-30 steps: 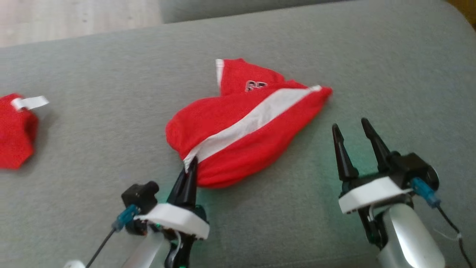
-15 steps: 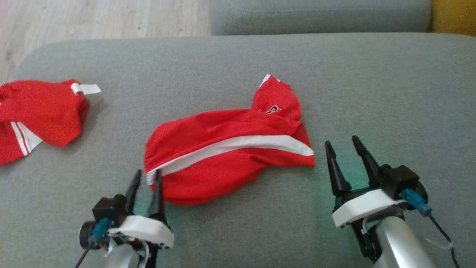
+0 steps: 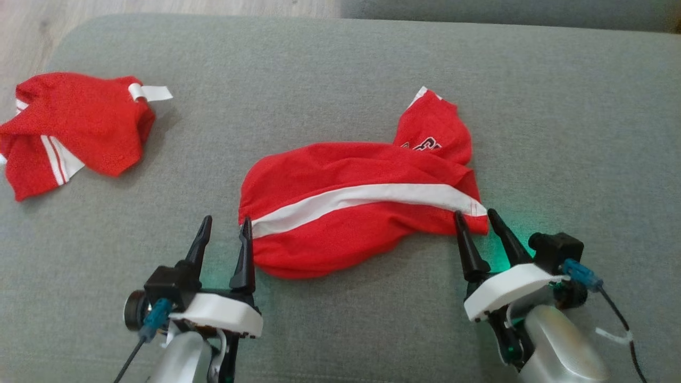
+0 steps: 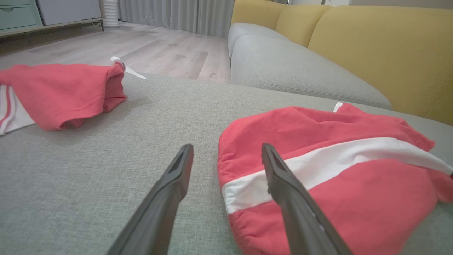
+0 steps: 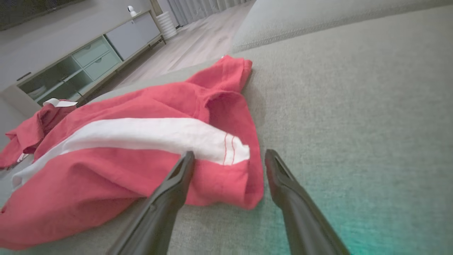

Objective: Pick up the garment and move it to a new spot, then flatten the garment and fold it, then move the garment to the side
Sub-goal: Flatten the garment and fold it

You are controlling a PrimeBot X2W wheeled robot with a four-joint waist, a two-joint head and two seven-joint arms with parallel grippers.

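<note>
Fingers of the left gripper point(image 3: 226, 221) have just released the garment point(image 3: 362, 213), rumpled on the cushion point(image 3: 330, 80); right gripper point(image 3: 474, 213) gapes empty beside it, so flattening probably follows.

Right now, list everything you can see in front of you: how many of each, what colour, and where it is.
red garment with a white stripe: one, red and white, crumpled in the middle of the cushion
second red crumpled garment with white trim: one, red and white, at the cushion's left end
grey fabric cushion: one, grey, under both garments
grey sofa seat: one, grey, beyond the cushion
yellow sofa back: one, yellow, behind the sofa seat
pale wooden floor: one, light brown, past the cushion
cabinet with pale green drawers: one, grey and green, across the floor
left gripper: one, dark fingers open, at the striped garment's left end
right gripper: one, dark fingers open, astride its right corner
</note>
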